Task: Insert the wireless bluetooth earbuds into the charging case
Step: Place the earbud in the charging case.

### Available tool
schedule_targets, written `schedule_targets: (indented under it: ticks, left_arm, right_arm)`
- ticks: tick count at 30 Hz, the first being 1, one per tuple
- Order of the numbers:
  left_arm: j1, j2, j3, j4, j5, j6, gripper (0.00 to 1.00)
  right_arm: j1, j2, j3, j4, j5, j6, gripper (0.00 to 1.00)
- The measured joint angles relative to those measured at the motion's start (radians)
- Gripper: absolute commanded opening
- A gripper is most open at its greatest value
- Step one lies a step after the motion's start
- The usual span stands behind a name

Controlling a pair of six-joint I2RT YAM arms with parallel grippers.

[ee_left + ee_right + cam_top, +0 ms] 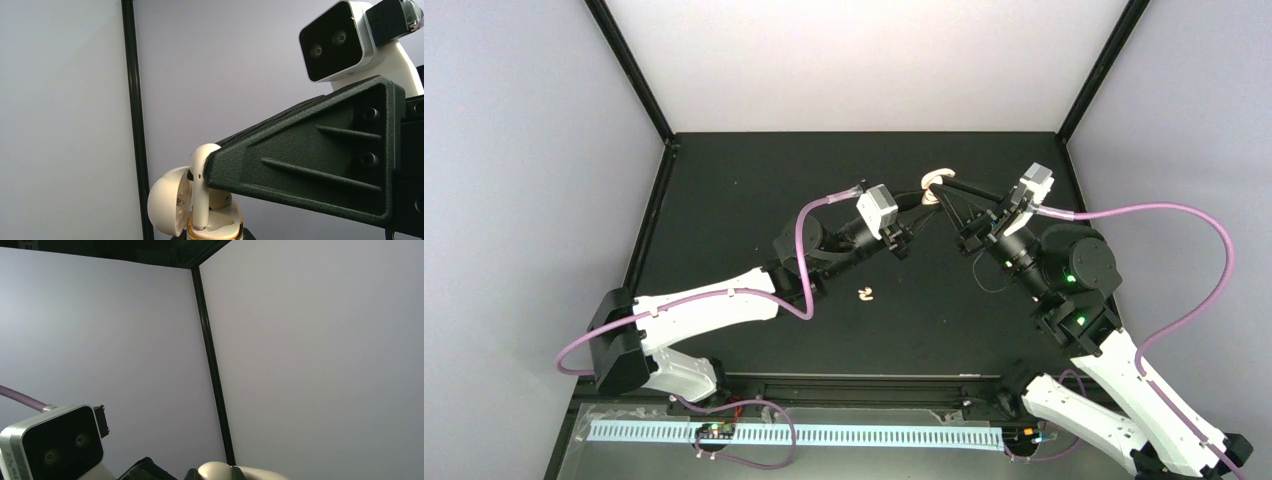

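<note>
From the top external view, both arms reach inward over the matte black table (724,200), white lower links low and dark wrists angled up, so that they meet near the middle rear. The left gripper (923,199) and right gripper (947,191) converge on the charging case (936,180), a small glossy cream shape raised off the tabletop. One loose earbud (865,294), a tiny pale comma, lies on the table well apart from the case and nearer the bases. Purple cables (1184,215) loop off each arm.

The left wrist view gives what the overhead cannot. The case is open, its domed lid (167,207) hinged back to the left and an amber band round the rim. An upright earbud (200,192), smooth and white, is held stem-down over the case. A coarse-grained, ribbed black finger (310,165) of the right gripper is closed narrowly on the bud's rounded head. The right wrist camera (337,42) sits above it. The left gripper's own fingers are out of frame; it is closed, apparently on the case base.

The right wrist view is mostly pale wall and a black corner post (212,365). The left wrist camera (52,450) sits low left. A rounded cream edge (225,471) peeks up at the bottom, too cropped to tell case from bud.
</note>
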Motion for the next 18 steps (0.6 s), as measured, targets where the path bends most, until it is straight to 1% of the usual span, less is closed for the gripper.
schedule_targets:
  ticks: [15,16,18]
  left_arm:
    - [0.0,-0.001,0.037,-0.033,-0.003,-0.026,0.02]
    - [0.0,-0.001,0.039,-0.036,-0.003,-0.027,0.02]
    - [0.0,-0.001,0.039,-0.036,-0.003,-0.03,0.02]
  right_arm:
    - [0.0,-0.006,0.0,-0.001,-0.003,0.0,0.1]
    - [0.0,-0.006,0.0,-0.001,-0.003,0.0,0.11]
    - [0.0,-0.006,0.0,0.0,-0.004,0.0,0.18]
